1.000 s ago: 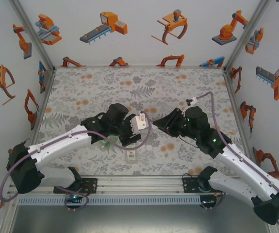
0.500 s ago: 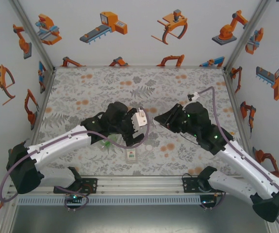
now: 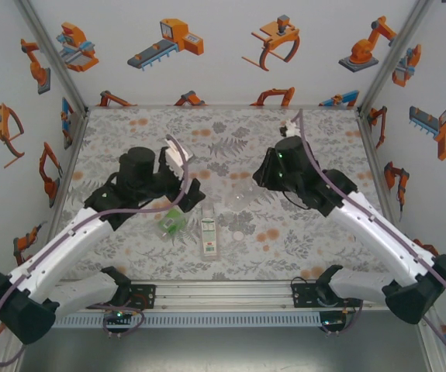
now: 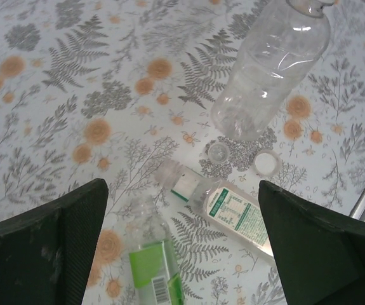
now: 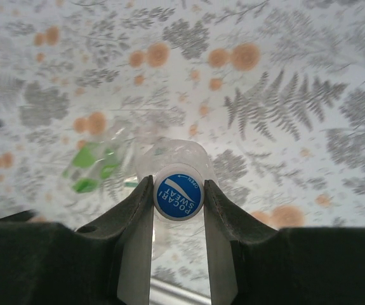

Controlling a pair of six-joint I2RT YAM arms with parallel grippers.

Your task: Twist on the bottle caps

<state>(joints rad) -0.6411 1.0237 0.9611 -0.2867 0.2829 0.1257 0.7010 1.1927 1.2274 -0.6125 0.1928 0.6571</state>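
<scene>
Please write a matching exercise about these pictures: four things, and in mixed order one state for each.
1 clear bottle
2 green bottle
3 left claw
4 loose caps

a open
b on the table by the clear bottle's base
c lying beside the white-labelled bottle
d blue cap gripped by the right claw

Pairs: 1-d, 2-c, 3-a, 4-b

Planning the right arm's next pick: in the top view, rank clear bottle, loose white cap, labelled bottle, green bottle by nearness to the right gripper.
1. clear bottle, its blue cap in the right gripper
2. loose white cap, toward the bases
3. labelled bottle, centre-front
4. green bottle, farthest left
</scene>
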